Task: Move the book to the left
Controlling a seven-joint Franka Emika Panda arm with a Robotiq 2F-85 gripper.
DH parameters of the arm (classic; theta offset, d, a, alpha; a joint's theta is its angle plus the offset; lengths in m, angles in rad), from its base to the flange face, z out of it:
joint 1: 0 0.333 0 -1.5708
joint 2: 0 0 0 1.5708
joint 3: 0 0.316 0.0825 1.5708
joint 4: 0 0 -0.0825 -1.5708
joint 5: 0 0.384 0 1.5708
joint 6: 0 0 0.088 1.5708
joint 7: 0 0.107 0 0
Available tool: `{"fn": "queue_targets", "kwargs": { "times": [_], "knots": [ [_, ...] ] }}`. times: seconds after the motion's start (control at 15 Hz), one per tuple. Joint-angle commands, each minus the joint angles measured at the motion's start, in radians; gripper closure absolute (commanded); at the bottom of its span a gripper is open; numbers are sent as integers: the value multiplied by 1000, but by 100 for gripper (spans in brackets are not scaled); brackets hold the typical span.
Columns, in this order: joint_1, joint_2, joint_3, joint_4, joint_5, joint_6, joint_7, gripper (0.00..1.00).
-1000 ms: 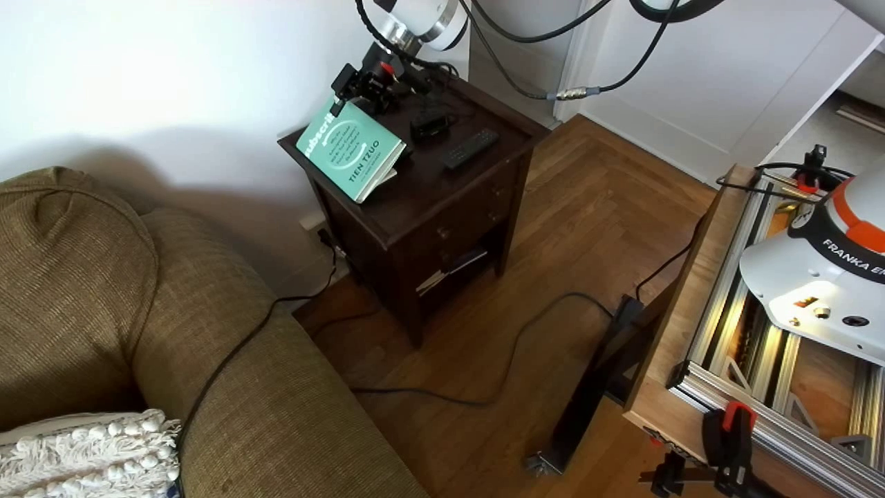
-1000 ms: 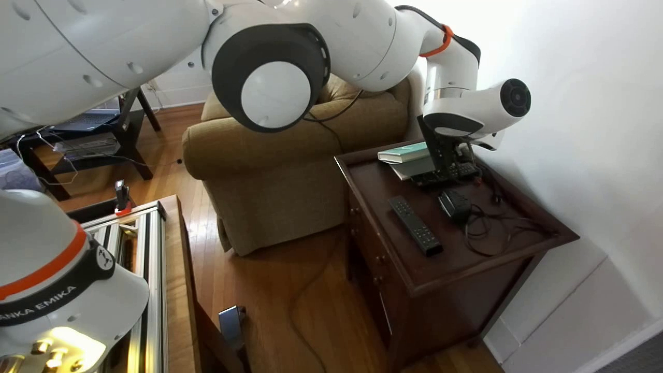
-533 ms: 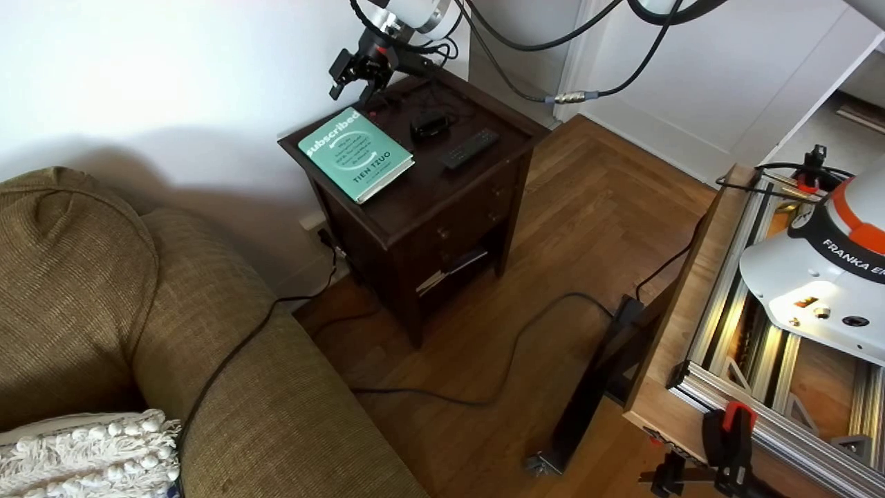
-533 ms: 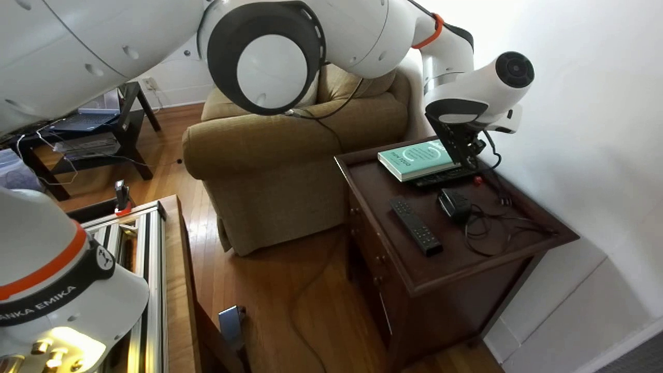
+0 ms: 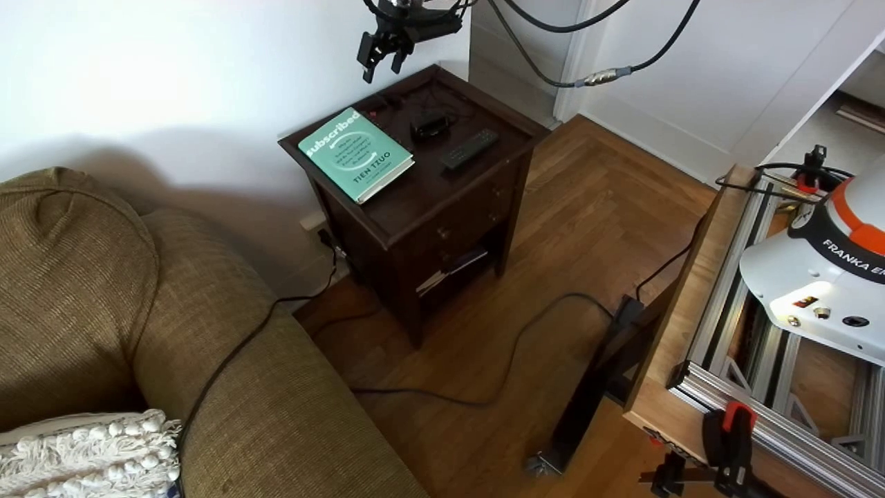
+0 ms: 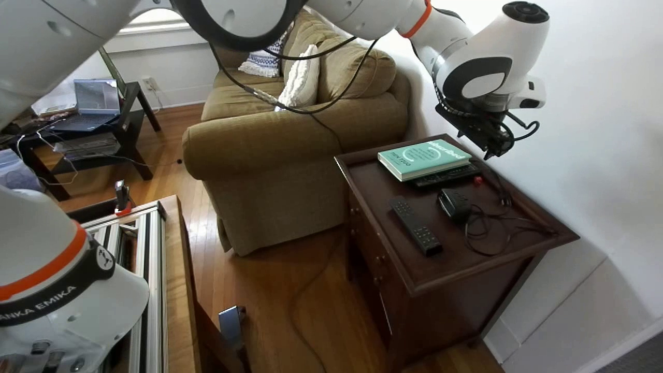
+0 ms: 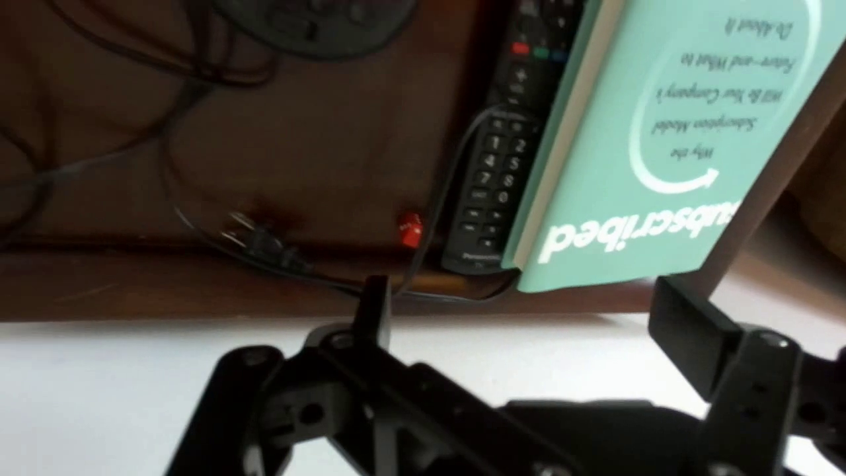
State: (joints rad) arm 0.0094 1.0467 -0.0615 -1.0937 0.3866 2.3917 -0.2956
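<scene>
The light green book (image 5: 356, 153) lies on the far left part of the dark nightstand top, cover up; it also shows in an exterior view (image 6: 424, 158). In the wrist view the book (image 7: 681, 125) is at the upper right, its title upside down. My gripper (image 5: 382, 71) is in the air above the nightstand's back edge by the wall, apart from the book; it also shows in an exterior view (image 6: 474, 145). In the wrist view the gripper (image 7: 522, 291) has its fingers wide apart with nothing between them.
The nightstand (image 6: 378, 191) also bears a black remote (image 7: 489, 192) along the book's edge, another remote (image 6: 416, 226), a black device (image 6: 455, 204), loose cables (image 6: 487, 225) and a small red thing (image 7: 410, 229). A brown sofa (image 6: 274, 171) stands close by; a white wall is behind.
One second ago the gripper was at the book's edge, with the book tilted. The book then came down flat and the gripper moved off. The gripper has since risen further, up and away.
</scene>
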Motion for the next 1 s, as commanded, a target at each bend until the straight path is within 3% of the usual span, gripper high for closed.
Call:
{"fn": "queue_targets", "kwargs": {
  "times": [0.0, 0.2, 0.4, 0.53, 0.6, 0.73, 0.87, 0.93],
  "knots": [
    [-39, -193, 17, -238, -156, -130, 52, 0],
    [-60, -308, 50, -341, -195, -309, 62, 0],
    [-64, -401, 75, -430, -171, -385, 93, 0],
    [-58, -448, 86, -488, -164, -347, 110, 0],
    [-92, -467, 83, -499, -155, -339, 76, 0],
    [-105, -513, 79, -566, -139, -237, 73, 0],
    [-154, -557, 84, -626, -92, -155, 47, 0],
    [-211, -573, 114, -633, -19, -216, -8, 0]
  ]
}}
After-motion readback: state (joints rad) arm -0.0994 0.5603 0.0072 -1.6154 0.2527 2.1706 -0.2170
